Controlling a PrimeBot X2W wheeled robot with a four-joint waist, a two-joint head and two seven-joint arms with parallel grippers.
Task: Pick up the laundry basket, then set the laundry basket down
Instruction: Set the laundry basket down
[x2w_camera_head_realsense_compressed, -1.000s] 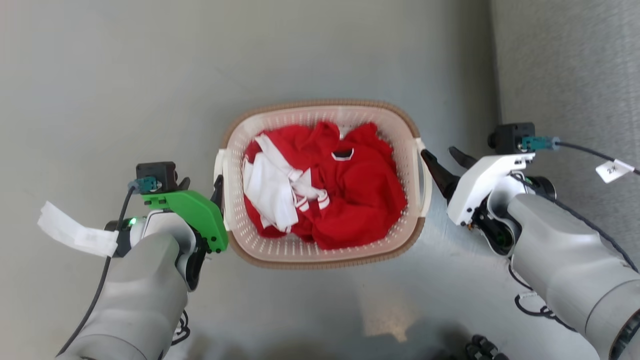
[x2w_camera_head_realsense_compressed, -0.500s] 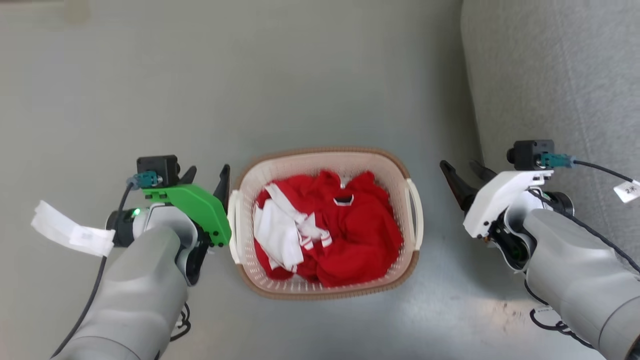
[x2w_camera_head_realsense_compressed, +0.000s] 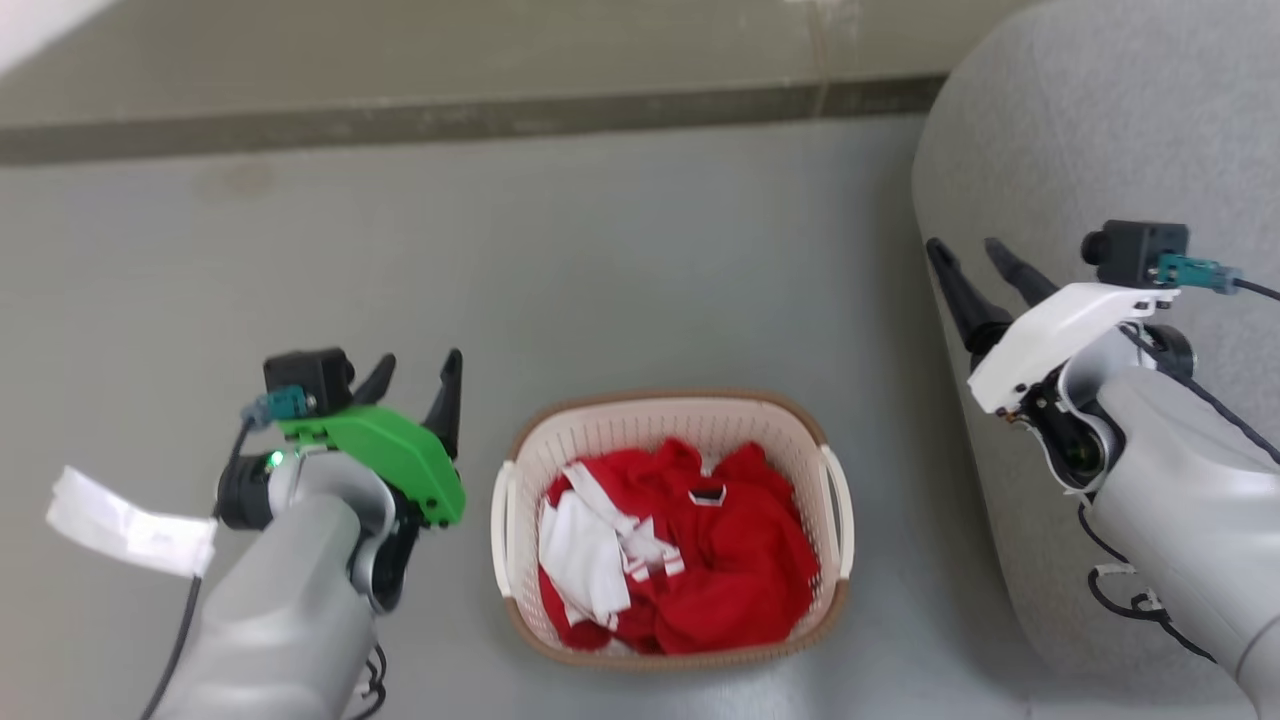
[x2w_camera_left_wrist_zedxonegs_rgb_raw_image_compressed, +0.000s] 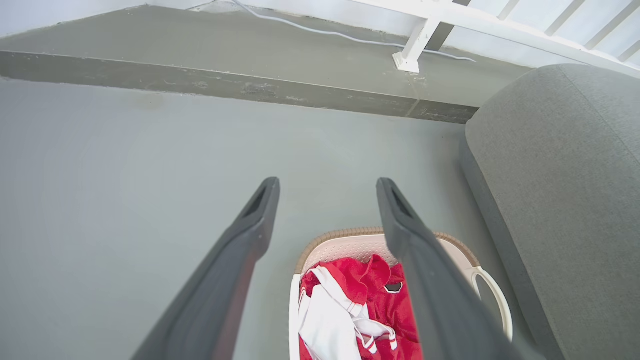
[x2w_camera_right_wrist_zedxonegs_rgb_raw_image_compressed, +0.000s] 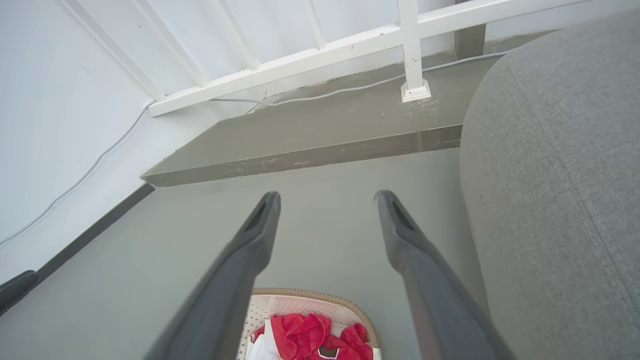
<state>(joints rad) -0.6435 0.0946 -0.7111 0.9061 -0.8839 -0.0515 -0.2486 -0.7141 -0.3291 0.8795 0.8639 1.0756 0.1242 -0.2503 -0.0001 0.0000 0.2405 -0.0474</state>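
Basket (x2w_camera_head_realsense_compressed: 668, 400) on floor (x2w_camera_head_realsense_compressed: 600, 250), left pincer (x2w_camera_head_realsense_compressed: 420, 362) and right pincer (x2w_camera_head_realsense_compressed: 960, 250) both released, clear of it; risk: one-handled regrasp tips laundry (x2w_camera_head_realsense_compressed: 720, 560) out.

Head looks down; wrists forward; all share laundry basket (x2w_camera_head_realsense_compressed: 665, 400)

Red and white clothes (x2w_camera_head_realsense_compressed: 740, 580) lay heaped before me, a grey sofa (x2w_camera_head_realsense_compressed: 1050, 150) stood to my right, and a white railing (x2w_camera_right_wrist_zedxonegs_rgb_raw_image_compressed: 411, 55) stood on a low step (x2w_camera_right_wrist_zedxonegs_rgb_raw_image_compressed: 320, 135) beyond.
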